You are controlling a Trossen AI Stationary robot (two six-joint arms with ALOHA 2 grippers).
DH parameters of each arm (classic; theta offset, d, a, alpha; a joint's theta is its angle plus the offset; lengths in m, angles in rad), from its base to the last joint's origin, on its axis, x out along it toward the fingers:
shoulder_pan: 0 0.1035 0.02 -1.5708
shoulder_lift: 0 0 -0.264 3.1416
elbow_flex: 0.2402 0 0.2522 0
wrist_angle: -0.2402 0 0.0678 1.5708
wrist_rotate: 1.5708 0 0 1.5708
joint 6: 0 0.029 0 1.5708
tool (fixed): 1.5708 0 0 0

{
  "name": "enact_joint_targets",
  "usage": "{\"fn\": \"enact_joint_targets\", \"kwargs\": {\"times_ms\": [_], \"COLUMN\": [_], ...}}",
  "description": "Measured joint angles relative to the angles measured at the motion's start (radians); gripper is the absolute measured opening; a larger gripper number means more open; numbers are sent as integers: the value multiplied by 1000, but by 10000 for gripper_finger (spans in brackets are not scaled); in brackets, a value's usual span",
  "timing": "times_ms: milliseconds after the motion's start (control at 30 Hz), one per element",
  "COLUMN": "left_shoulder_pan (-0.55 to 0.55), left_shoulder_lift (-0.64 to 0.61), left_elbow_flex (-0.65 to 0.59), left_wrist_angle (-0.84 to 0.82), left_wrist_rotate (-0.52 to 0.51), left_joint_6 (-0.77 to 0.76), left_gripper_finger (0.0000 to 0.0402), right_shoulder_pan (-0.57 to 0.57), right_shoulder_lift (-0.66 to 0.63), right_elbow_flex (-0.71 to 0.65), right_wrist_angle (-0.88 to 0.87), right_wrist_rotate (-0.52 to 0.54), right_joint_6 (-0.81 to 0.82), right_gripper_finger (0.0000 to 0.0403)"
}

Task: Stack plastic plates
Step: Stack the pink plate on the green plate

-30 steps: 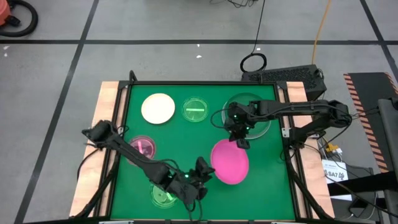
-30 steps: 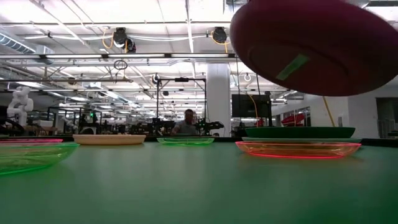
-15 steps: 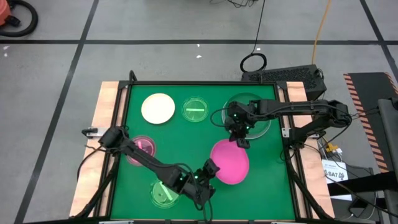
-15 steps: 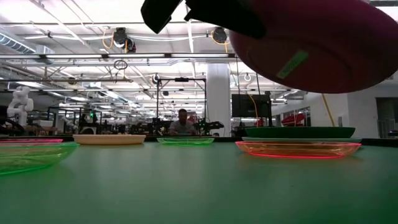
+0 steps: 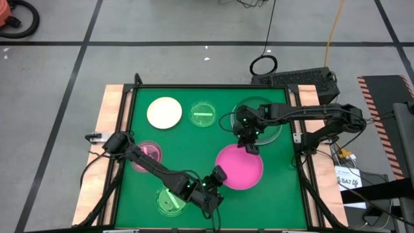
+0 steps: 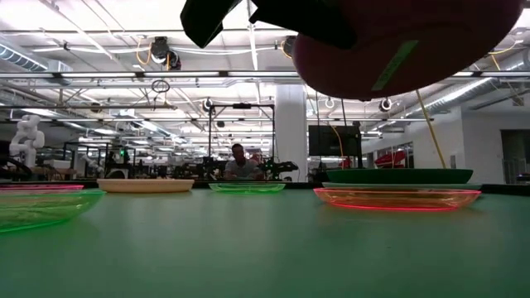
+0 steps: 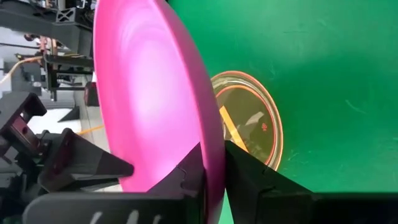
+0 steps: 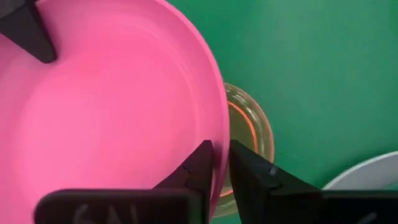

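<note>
From above, the hot-pink plate point(image 5: 240, 167) hangs over the green counter point(image 5: 278, 194), caught at two opposite points on its rim. The left claw point(image 5: 219, 175) has it at the near-left edge; the right claw point(image 5: 249, 147) has it at the far edge. The cream plate point(image 5: 164, 112) and a small green dish point(image 5: 203, 114) sit at the far side, a pink dish point(image 5: 149, 153) lies at the left under the left arm, and another green dish point(image 5: 171, 201) sits at the near edge.

At counter height, the pink plate's underside point(image 6: 397, 41) fills the upper part of the view, clearly off the counter. Beneath and beyond it lies an amber dish point(image 6: 396, 197), with a dark-green plate point(image 6: 397, 175) behind.

In the left wrist view, the left claw's fingers point(image 7: 239, 171) are clamped on the pink rim point(image 7: 208, 134), one on each face, the amber dish point(image 7: 252, 127) lying below.

In the right wrist view, the right claw's fingers point(image 8: 245, 165) straddle the rim point(image 8: 214, 124), but I cannot tell whether they bite or merely stand beside it.

The risk, as I judge it: with both claws on one plate, a slight mismatch in motion could flex or twist it out. If the right lets go while the left's thin edge grip is shallow, the plate may droop and strike the amber dish.
</note>
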Motion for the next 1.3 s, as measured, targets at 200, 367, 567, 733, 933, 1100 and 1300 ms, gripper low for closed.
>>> {"fn": "enact_joint_targets", "kwargs": {"times_ms": [200, 367, 567, 733, 933, 1100, 1300], "left_shoulder_pan": [2, 4, 4, 3, 2, 4, 4], "left_shoulder_lift": [0, -1, -1, -1, -1, -1, -1], "left_elbow_flex": [0, 0, 0, 0, 0, 0, 0], "left_wrist_angle": [0, -1, -1, -6, -6, -8, -38], "left_wrist_rotate": [-8, -11, 10, 9, 12, 43, 46], "left_joint_6": [-40, -81, -98, -119, -143, -179, -219], "left_gripper_finger": [44, 43, 43, 43, 43, 44, 44], "right_shoulder_pan": [3, 28, 86, 164, 404, 636, 860], "right_shoulder_lift": [-50, -140, -254, -337, -389, -316, -151], "right_elbow_flex": [2, 2, 2, 2, 2, 2, 1], "right_wrist_angle": [-4, 7, -1, -5, -1, 1, 33], "right_wrist_rotate": [150, 268, 464, 502, 736, 872, 939], "right_joint_6": [6, 22, 47, 89, 151, 192, 257], "right_gripper_finger": [98, 132, 148, 148, 148, 148, 148]}}
